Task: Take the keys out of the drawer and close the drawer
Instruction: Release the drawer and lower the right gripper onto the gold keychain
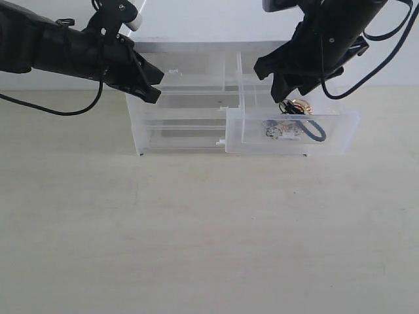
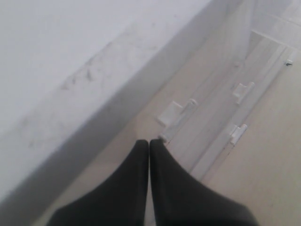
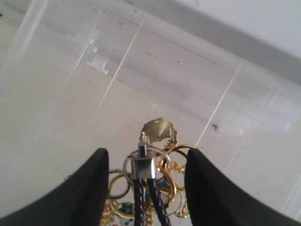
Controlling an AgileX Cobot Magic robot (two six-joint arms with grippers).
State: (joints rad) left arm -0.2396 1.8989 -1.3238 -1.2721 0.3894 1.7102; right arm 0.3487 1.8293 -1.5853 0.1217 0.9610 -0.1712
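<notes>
The drawer (image 1: 340,134), clear frosted plastic, is pulled out from the cabinet's top right. The keys (image 1: 294,121) lie inside it: gold rings, a black cord loop and a small charm. My right gripper (image 1: 286,98) reaches down into the drawer from above. In the right wrist view the right gripper (image 3: 146,151) is open, its black fingers (image 3: 96,183) standing on either side of the keys (image 3: 143,165) over the drawer floor (image 3: 155,80). My left gripper (image 1: 154,88) is shut and empty at the cabinet's upper left corner; the left wrist view shows the left gripper (image 2: 149,141) with jaws pressed together.
The clear plastic cabinet (image 1: 177,124) stands against a white wall on a pale wooden table (image 1: 196,229). Its other drawers are pushed in, their white tab handles (image 2: 170,113) showing near my left fingertips. Black cables hang from both arms.
</notes>
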